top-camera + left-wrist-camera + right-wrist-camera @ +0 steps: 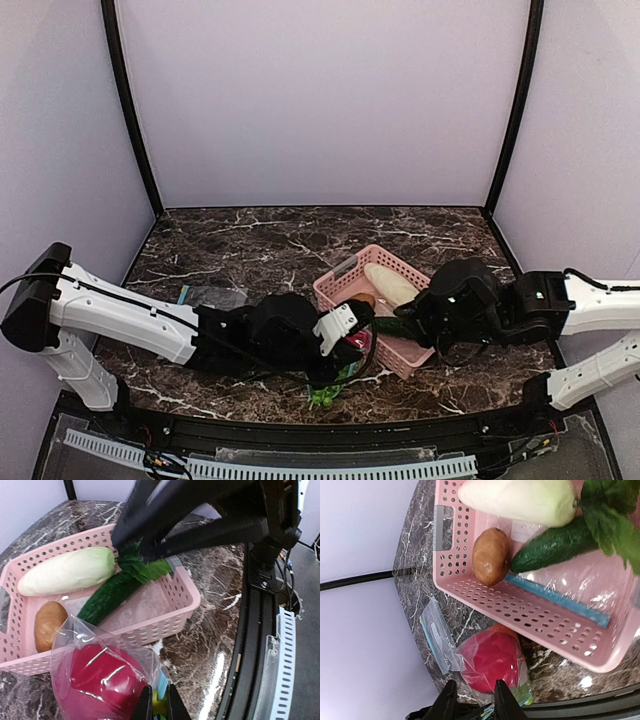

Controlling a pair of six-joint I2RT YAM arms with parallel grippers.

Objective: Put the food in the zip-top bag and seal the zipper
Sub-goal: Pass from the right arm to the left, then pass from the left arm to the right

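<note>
Your left gripper point(159, 696) is pinched nearly closed on the edge of the zip-top bag point(72, 632), right by the light blue zipper point(162, 684). The bag sits toward the near side of the marble table point(250, 240), just beside the pink basket point(165, 615) on its left. A red fruit point(95, 680) fills most of the bag, and an orange fruit point(502, 628) shows behind it. The green grape bunch point(325, 395) pokes out at the near end; whether it is fully inside cannot be told, nor whether the strip is closed.

Your right gripper point(475, 687) hangs above the basket, pointing left toward the bag, with its fingers spread and nothing between them.

Expect a light load that is awkward to hold. The film looks thin, limp and slick, and the round toys will likely roll and bulge the mouth apart. The zipper strip is probably the only stiff part, so take hold there, one gripper at each end, rather than on the film. Then pull the strip taut and press along it.
</note>
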